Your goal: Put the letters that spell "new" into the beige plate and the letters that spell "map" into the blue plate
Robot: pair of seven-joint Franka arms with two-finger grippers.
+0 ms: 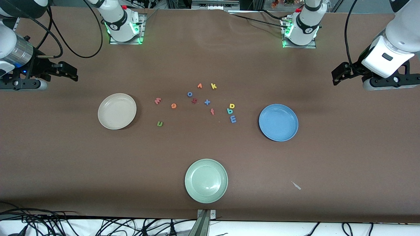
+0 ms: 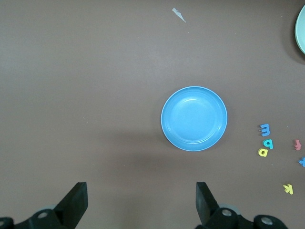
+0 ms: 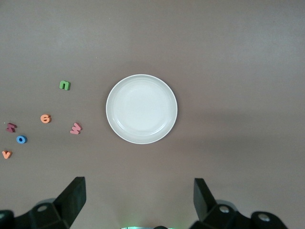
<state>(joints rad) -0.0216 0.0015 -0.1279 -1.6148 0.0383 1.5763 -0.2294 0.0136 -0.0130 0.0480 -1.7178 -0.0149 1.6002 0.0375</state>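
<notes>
The beige plate (image 1: 117, 111) (image 3: 141, 109) lies toward the right arm's end, the blue plate (image 1: 278, 122) (image 2: 194, 118) toward the left arm's end. Beside the beige plate lie the pink w (image 1: 157, 101) (image 3: 76, 128), orange e (image 1: 173, 105) (image 3: 45, 119) and green n (image 1: 159, 123) (image 3: 65, 85). The blue m (image 1: 233, 119) (image 2: 265, 129), teal a (image 1: 230, 111) (image 2: 268, 142) and yellow p (image 1: 232, 105) (image 2: 262, 152) cluster beside the blue plate. My right gripper (image 1: 73, 73) (image 3: 140, 193) and left gripper (image 1: 336, 76) (image 2: 141, 195) hang open and empty over bare table at their own ends.
A pale green plate (image 1: 206, 180) sits nearest the front camera. Loose letters lie mid-table: yellow k (image 1: 213, 86), orange v (image 1: 199, 86), blue o (image 1: 189, 94), dark red s (image 1: 194, 101), blue x (image 1: 207, 102), red f (image 1: 212, 111). A small scrap (image 1: 296, 185) lies on the brown cover.
</notes>
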